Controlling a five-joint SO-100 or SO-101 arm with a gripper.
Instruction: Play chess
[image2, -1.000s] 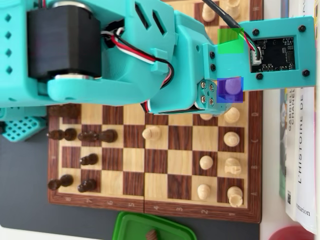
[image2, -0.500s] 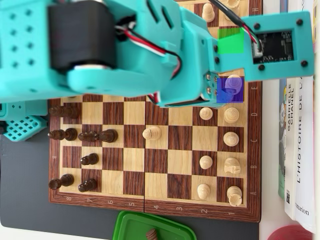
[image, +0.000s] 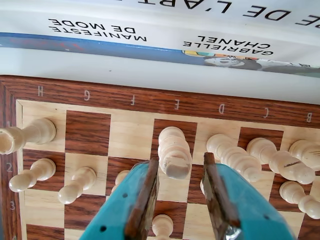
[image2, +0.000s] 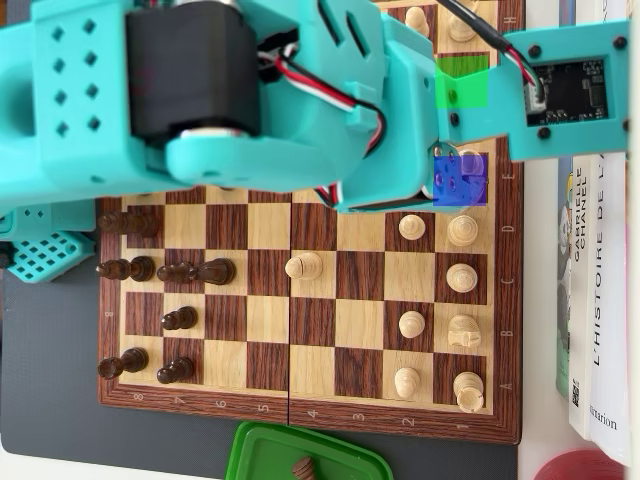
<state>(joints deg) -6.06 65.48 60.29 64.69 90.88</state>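
Note:
A wooden chessboard (image2: 300, 415) lies under my teal arm (image2: 260, 100), which covers its upper half in the overhead view. In the wrist view my gripper (image: 180, 167) hangs open over the board's (image: 125, 95) white back rank. A tall white piece (image: 174, 152) on the E file stands just beyond the brown-padded fingertips (image: 148, 182), lined up with the gap and not clamped. Other white pieces (image: 235, 155) stand close on its right. In the overhead view white pieces (image2: 461, 277) fill the right side, one white pawn (image2: 304, 266) stands advanced, and dark pieces (image2: 195, 271) stand on the left.
Books (image2: 600, 300) lie along the board's right edge in the overhead view and fill the top of the wrist view (image: 150, 35). A green lid (image2: 300, 455) holding a small dark piece sits below the board, with a red object (image2: 585, 470) at the bottom right corner.
In the overhead view the arm has slid right and slightly toward the top, covering slightly less of the board. No chess piece has moved.

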